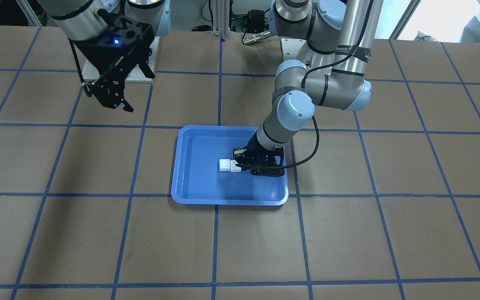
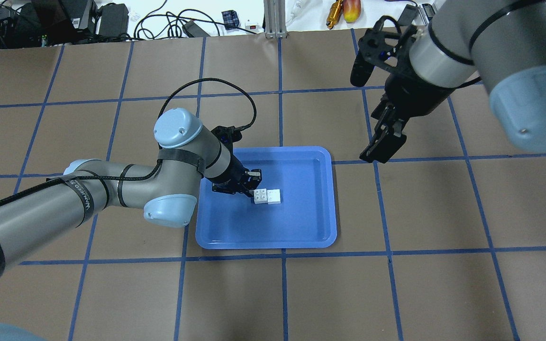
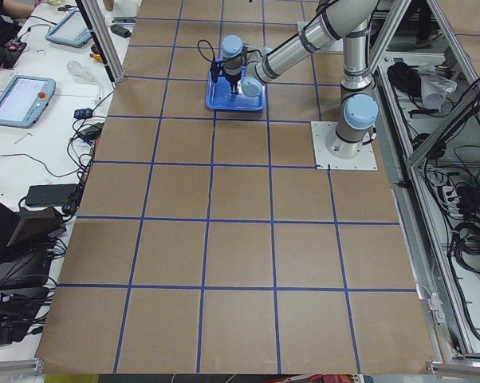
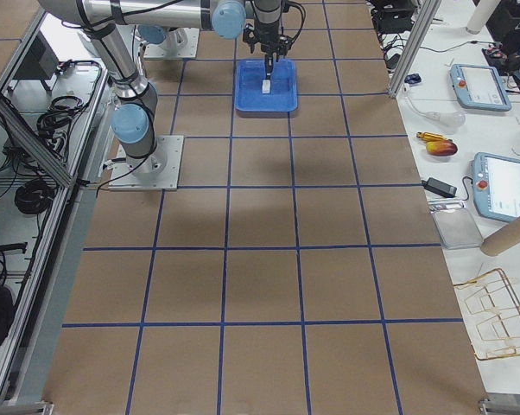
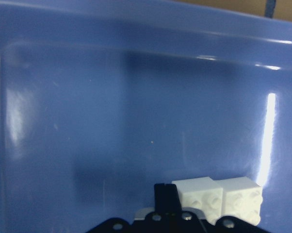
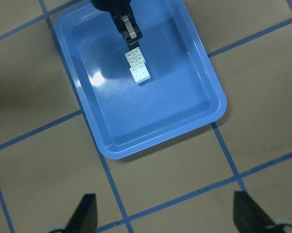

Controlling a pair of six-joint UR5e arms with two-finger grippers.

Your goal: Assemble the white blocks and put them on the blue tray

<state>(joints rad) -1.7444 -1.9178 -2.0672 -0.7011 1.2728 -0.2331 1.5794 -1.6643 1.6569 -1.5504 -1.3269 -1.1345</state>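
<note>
The two white blocks [image 2: 267, 196] are joined side by side and rest on the floor of the blue tray [image 2: 301, 218]. They also show in the front view [image 1: 228, 165], the right wrist view [image 6: 137, 64] and the left wrist view [image 5: 219, 196]. My left gripper [image 2: 255, 182] reaches down into the tray. Its fingers look shut together, with the tips right beside one end of the blocks and not around them. My right gripper [image 2: 382, 149] is open and empty. It hangs above the table past the tray's right rim.
The tray [image 1: 198, 166] sits in the middle of the brown table with its blue grid lines. Cables and tools lie beyond the far table edge [image 2: 187, 28]. The left arm's wrist [image 2: 168, 213] overhangs the tray's left rim.
</note>
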